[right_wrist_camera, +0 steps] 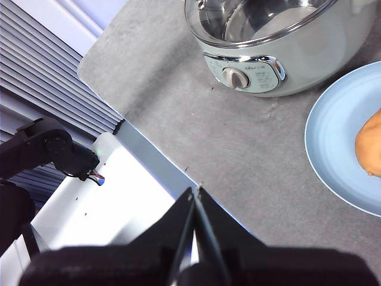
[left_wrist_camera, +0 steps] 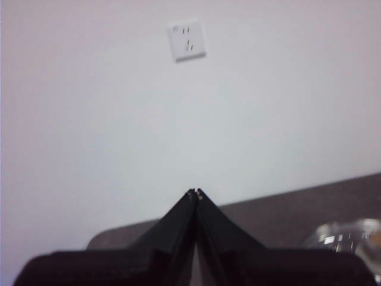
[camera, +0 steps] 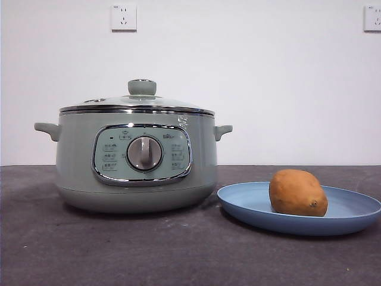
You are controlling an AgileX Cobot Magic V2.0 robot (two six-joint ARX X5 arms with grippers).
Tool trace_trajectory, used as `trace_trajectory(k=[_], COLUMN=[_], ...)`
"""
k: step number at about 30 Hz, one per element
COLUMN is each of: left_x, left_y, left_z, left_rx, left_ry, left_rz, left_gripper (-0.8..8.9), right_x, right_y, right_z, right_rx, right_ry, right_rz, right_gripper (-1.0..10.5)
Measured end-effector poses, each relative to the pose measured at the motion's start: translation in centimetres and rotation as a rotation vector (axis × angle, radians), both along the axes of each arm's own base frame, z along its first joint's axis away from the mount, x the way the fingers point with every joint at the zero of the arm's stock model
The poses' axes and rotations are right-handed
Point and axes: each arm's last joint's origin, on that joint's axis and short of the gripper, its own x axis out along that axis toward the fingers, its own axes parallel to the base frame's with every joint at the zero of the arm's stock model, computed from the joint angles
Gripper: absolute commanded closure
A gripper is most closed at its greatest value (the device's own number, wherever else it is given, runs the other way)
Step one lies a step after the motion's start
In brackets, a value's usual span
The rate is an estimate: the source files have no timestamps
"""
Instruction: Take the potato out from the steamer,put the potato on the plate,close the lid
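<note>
The sage-green steamer (camera: 136, 161) stands at the left of the table with its glass lid (camera: 138, 104) sitting closed on top. To its right lies the light-blue plate (camera: 250, 205), and the orange-brown potato (camera: 297, 192) rests on it. The right wrist view shows the steamer (right_wrist_camera: 280, 65), the plate (right_wrist_camera: 333, 143) and an edge of the potato (right_wrist_camera: 370, 146) from above. My right gripper (right_wrist_camera: 194, 192) is shut and empty, held high over the table's near edge. My left gripper (left_wrist_camera: 195, 192) is shut and empty, facing the wall, with the lid (left_wrist_camera: 345, 235) at the picture's corner.
White wall sockets (camera: 124, 17) sit high on the wall behind. The dark grey table (camera: 119, 250) ends at a near edge by a white surface (right_wrist_camera: 113, 196), where part of another black arm (right_wrist_camera: 47, 149) shows.
</note>
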Motion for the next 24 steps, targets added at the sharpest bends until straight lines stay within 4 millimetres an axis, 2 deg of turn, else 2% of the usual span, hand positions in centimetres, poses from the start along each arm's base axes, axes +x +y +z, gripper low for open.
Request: trace_trajectory(k=[5,10,13,20,24], left_x=[-0.3,0.0,0.1,0.1,0.0], left_y=[0.0,0.1,0.1,0.1,0.1], left_z=[-5.7,-12.3,-15.3,-19.2,-20.5], left_rx=[-0.012,-0.051,-0.077,-0.111,-0.115], left_ry=[0.005,0.112,0.16,0.213,0.227], left_rz=[0.019,0.02,0.021,0.025,0.026], left_gripper=[8.17,8.17,8.17,8.17,8.17], right_x=[0.0,0.0,0.0,0.0,0.0], right_y=[0.0,0.0,0.0,0.0,0.0], right_z=[0.0,0.0,0.0,0.0,0.0], right_rx=[0.0,0.0,0.0,0.0,0.0], right_ry=[0.0,0.0,0.0,0.0,0.0], right_rz=[0.0,0.0,0.0,0.0,0.0], right_gripper=[9.5,9.5,9.5,9.5,9.5])
